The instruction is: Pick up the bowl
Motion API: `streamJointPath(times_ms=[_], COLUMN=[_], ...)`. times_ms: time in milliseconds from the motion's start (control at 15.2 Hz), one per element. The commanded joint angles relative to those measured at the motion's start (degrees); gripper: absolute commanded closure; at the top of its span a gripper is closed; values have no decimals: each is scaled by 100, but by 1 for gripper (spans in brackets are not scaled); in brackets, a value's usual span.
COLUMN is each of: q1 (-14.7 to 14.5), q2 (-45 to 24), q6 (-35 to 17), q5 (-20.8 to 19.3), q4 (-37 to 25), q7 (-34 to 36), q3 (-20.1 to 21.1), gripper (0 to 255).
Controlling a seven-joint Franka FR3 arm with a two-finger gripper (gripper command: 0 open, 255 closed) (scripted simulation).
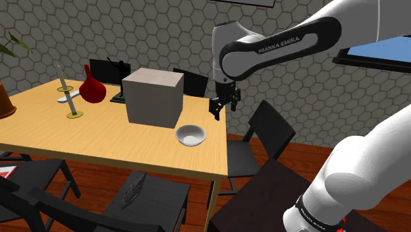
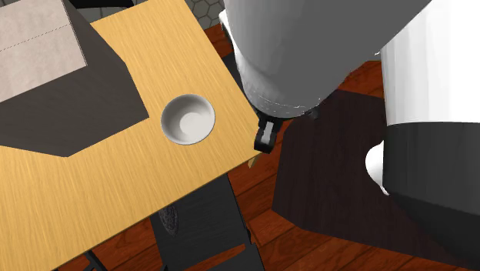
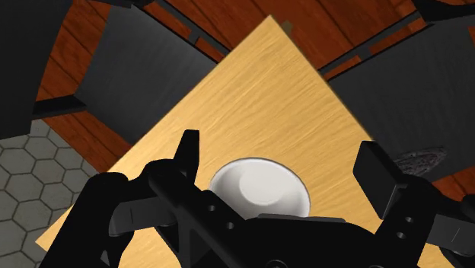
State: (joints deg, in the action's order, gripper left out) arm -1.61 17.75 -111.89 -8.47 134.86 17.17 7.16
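Claw hangs above the wooden table near its edge on the shoulder view's right. White bowl sits upright on the table, lower and left of the claw, not touching, just in front of a grey box. Red vase and candlestick stand close together at the left.

Second exterior view: claw is over the table edge, right of the bowl; the box is at upper left.

Wrist view: claw fingers stand wide apart, holding nothing. Bowl lies below, between them, untouched, near the table corner.
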Motion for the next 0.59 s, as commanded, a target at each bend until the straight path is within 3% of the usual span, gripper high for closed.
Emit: streamJointPath(times_ms=[0,528], q1=[24,-9], q2=[-455,-2326], q6=[-282,-893], q5=[-181,-1126], q4=[-142,-1132], q7=[225,1223], q3=[99,314], gripper=[0,0])
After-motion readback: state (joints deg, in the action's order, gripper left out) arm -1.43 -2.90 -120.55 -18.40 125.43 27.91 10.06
